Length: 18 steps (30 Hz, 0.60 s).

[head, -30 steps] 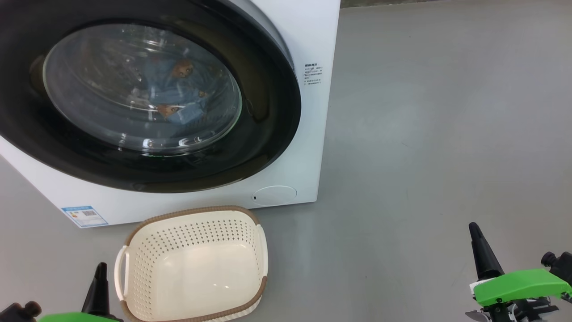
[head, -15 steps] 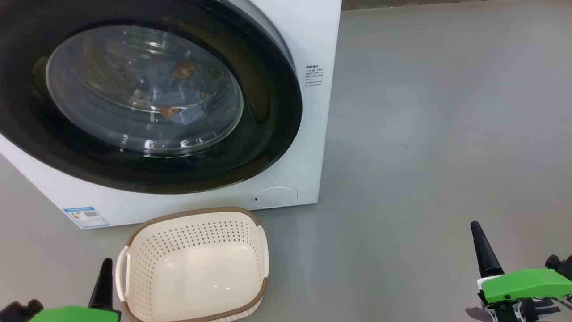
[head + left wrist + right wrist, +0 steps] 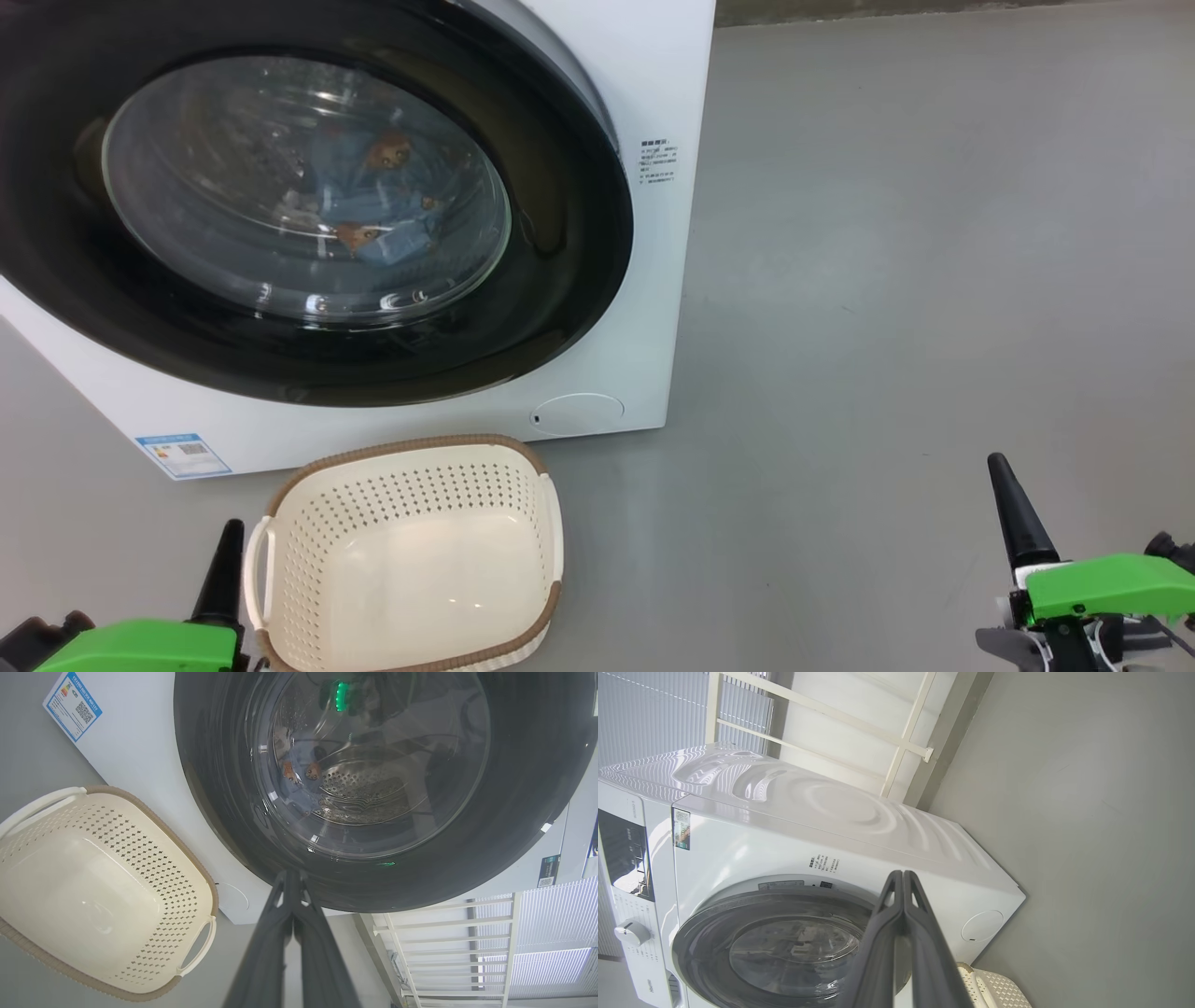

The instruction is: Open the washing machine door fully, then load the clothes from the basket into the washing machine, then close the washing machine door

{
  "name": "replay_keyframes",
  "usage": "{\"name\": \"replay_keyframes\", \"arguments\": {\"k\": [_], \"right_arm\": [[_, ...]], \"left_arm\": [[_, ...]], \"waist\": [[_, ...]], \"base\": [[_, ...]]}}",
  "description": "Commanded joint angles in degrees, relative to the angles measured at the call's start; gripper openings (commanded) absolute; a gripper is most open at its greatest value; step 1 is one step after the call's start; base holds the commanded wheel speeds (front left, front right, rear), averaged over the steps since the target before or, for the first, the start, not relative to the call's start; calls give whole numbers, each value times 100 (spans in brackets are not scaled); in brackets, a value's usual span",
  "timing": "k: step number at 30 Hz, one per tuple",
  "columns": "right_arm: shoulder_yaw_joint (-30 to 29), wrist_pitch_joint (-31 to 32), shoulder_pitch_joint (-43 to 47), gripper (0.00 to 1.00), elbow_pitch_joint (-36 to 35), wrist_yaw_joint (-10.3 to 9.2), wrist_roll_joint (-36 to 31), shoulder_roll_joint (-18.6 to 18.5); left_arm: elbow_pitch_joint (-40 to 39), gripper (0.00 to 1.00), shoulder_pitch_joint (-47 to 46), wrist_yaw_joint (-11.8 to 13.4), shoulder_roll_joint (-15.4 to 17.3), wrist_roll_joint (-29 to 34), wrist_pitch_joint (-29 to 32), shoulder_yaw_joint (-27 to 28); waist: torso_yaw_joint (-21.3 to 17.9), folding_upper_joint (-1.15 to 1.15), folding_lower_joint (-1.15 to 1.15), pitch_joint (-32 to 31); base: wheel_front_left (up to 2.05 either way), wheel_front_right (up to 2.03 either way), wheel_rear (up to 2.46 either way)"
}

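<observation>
The white washing machine [image 3: 644,84] fills the upper left of the head view, its glossy black door [image 3: 560,215] flush against the front. Through the glass I see light blue clothes [image 3: 373,201] with brown bear prints in the drum. The cream basket [image 3: 411,560] stands on the floor just before the machine, with nothing in it. My left gripper [image 3: 224,569] is low at the lower left, beside the basket's left handle, fingers pressed together [image 3: 292,884]. My right gripper [image 3: 1013,513] is at the lower right over bare floor, shut with nothing in it [image 3: 902,882].
Grey floor [image 3: 934,280] stretches wide to the right of the machine. A round flap [image 3: 577,413] and a blue label sticker [image 3: 182,454] sit low on the machine's front. A white railing and wall [image 3: 859,728] stand behind the machine.
The head view has shifted slightly, so machine and basket sit a little lower right. Both grippers have edged a bit to the right; the left one shows more. Both stay shut.
</observation>
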Motion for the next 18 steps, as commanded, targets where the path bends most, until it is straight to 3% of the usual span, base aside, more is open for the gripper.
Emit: {"name": "replay_keyframes", "arguments": {"k": [1, 18], "right_arm": [[71, 47, -271, 0, -170, 5, 164, -33], [-34, 316, -355, 0, -193, 6, 1170, 19]], "left_arm": [[-113, 0, -246, 19, 59, -147, 49, 173], [-94, 0, -424, 88, -51, -1107, 335, 242]], "waist": [[2, 0, 0, -3], [22, 0, 0, -46]], "base": [[0, 0, 0], [0, 0, 0]]}}
